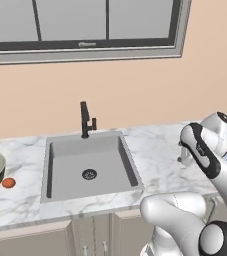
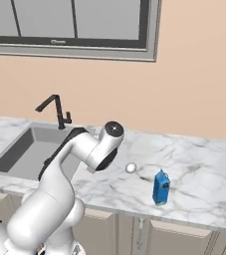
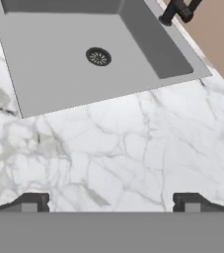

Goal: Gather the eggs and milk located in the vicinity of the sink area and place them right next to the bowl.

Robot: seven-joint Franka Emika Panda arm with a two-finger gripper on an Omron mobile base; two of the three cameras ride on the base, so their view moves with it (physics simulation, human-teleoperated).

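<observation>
Milk (image 2: 161,188): small blue upright carton; white egg (image 2: 130,168) nearby.

A kitchen: marble counter (image 1: 160,150) with a sink (image 1: 87,165), black faucet (image 1: 86,120), cabinets (image 1: 50,240) below, window (image 1: 80,22) at top.

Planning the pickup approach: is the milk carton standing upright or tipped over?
Upright. The small blue rectangular milk carton stands on its base on the white marble counter, pointed top upward.

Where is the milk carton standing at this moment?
In the right base view the milk carton stands upright on the marble counter, right of the sink, close to the white egg and near the front edge.
</observation>
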